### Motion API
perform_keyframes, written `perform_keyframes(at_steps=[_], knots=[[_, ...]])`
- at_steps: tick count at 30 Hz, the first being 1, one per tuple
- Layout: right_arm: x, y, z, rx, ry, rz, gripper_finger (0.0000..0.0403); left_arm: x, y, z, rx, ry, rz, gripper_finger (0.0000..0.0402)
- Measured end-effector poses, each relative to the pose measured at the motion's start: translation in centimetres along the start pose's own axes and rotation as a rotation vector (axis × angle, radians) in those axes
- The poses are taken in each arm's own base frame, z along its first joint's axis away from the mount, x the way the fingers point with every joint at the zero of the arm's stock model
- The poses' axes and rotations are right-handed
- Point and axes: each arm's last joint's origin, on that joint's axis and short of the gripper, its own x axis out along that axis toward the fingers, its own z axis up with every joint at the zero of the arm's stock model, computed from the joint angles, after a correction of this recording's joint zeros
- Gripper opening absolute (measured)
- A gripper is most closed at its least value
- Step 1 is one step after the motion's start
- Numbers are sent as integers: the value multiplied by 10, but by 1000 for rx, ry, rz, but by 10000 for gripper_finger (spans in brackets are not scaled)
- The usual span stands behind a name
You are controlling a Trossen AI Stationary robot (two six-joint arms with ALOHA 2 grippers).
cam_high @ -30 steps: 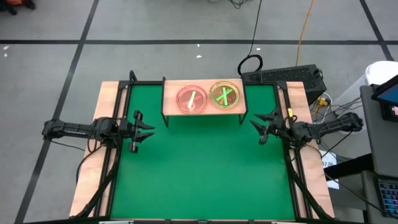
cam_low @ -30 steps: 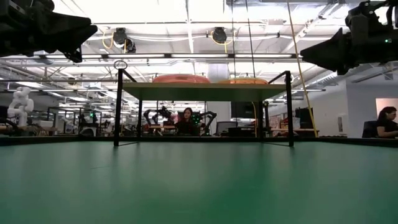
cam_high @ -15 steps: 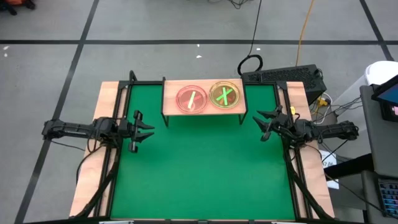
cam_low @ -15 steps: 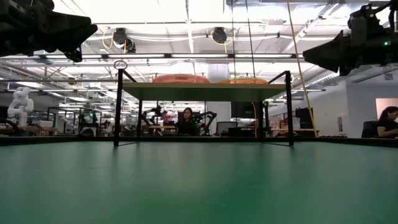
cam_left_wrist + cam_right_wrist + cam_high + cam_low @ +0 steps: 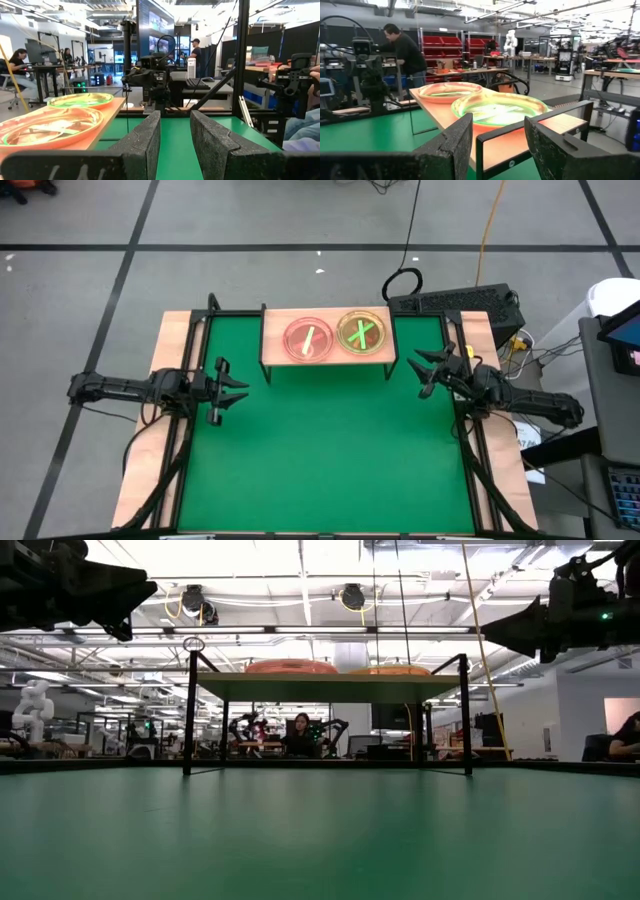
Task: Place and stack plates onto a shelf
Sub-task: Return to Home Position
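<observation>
On the shelf point(image 5: 275, 352), at the far end of the green surface point(image 5: 320, 460), stand a pink stack of plates point(image 5: 309, 340) and, beside it, a green-topped stack point(image 5: 362, 333); their number is hard to tell. The left end effector point(image 5: 240, 391) hangs over the surface's left edge, the right end effector point(image 5: 420, 375) near the shelf's right end, both with fingers spread.

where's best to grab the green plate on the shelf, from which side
Probably its raised rim on the side facing the right gripper, from above, one finger inside. The green plate lies flat and shallow on the shelf, with the pink plates close on its other side.
</observation>
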Motion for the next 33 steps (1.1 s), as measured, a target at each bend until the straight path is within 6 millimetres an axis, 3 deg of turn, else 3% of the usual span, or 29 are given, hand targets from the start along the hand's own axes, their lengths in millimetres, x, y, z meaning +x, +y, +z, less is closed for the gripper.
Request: perform_keyframes(at_steps=[33], knots=[[1, -1, 0, -3, -1, -2, 160, 0, 0, 0, 0, 0, 0, 113]])
